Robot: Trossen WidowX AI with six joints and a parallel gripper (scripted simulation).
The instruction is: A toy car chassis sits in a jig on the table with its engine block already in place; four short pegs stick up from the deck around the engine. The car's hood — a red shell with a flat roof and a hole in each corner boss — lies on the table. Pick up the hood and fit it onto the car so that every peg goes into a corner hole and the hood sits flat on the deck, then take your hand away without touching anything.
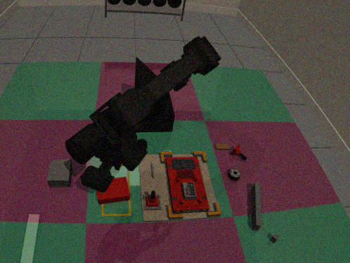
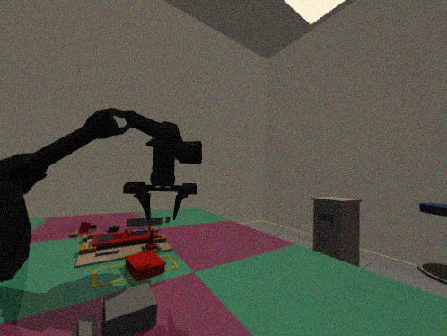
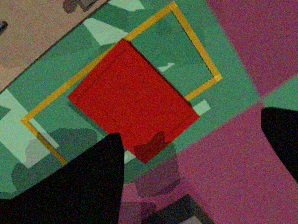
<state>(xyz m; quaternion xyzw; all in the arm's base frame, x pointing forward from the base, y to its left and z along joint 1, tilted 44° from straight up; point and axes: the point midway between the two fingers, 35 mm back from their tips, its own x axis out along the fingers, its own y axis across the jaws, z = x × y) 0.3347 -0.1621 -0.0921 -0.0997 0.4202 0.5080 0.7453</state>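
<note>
one red hood [image 1: 113, 190], one chassis [image 1: 187, 183], two grey blocks [image 1: 60, 172]

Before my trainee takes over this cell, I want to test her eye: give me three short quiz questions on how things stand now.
1. True or false: the gripper holds the red hood.
2. Where does the hood lie? A) on the chassis B) on the table, partly inside the yellow outline C) on the grey block
3. Fill in: the gripper's fingers stand ____.

Key: 1 false; 2 B; 3 open.
</note>
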